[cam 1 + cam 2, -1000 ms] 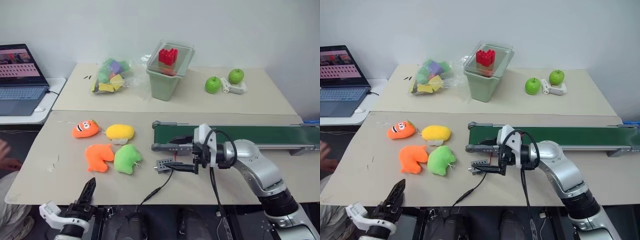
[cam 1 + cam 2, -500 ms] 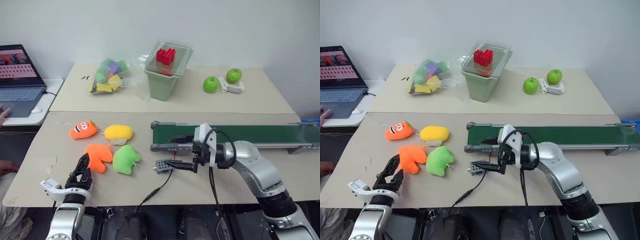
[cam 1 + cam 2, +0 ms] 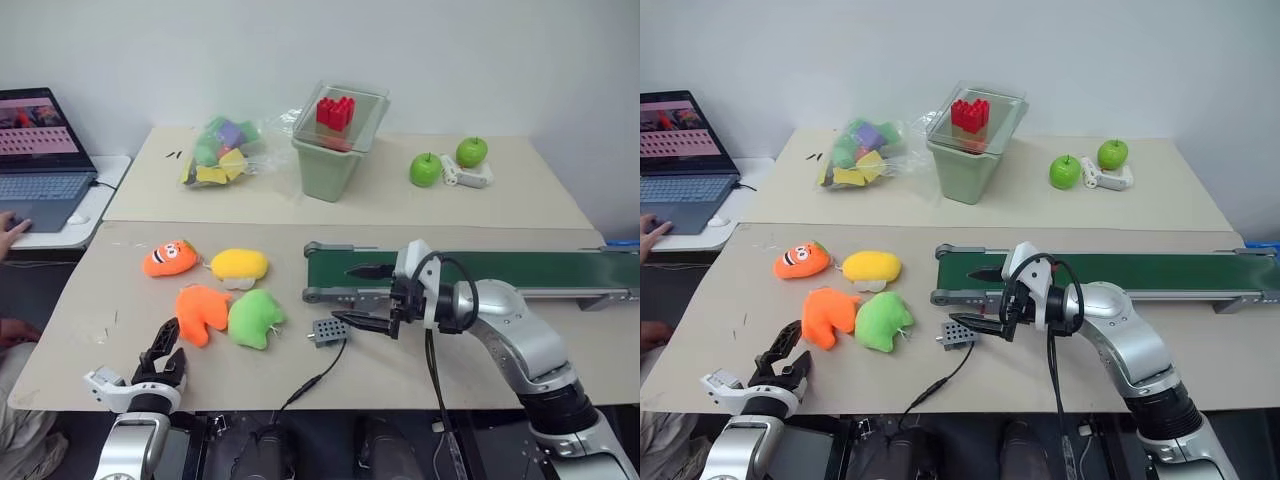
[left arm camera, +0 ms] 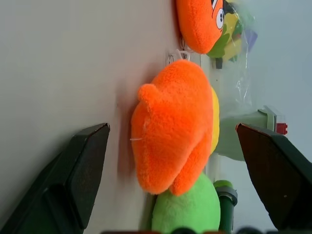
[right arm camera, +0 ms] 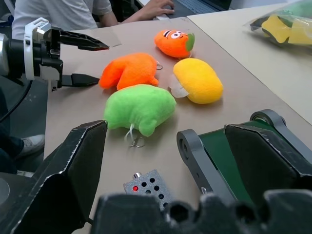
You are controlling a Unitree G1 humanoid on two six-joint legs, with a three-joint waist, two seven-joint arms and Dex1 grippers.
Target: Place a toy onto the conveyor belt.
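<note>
Beige tabletop (image 3: pixel 100 300), near edge: left gripper (image 3: pixel 163 347) spread wide, empty, just short of the toy (image 3: pixel 200 311), which lies flat touching the green plush (image 3: pixel 255 317). Right gripper (image 3: pixel 362 295) spread, empty, beside the conveyor belt (image 3: pixel 560 268) end, above a small grey box (image 3: pixel 327 331). Beyond: yellow plush (image 3: pixel 240 264), faced orange plush (image 3: pixel 168 258); farther, green bin (image 3: pixel 330 165).

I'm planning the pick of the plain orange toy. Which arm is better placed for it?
Probably the left: its tool is open and lined up just short of the toy. The right tool, also open, hangs by the conveyor belt.
</note>
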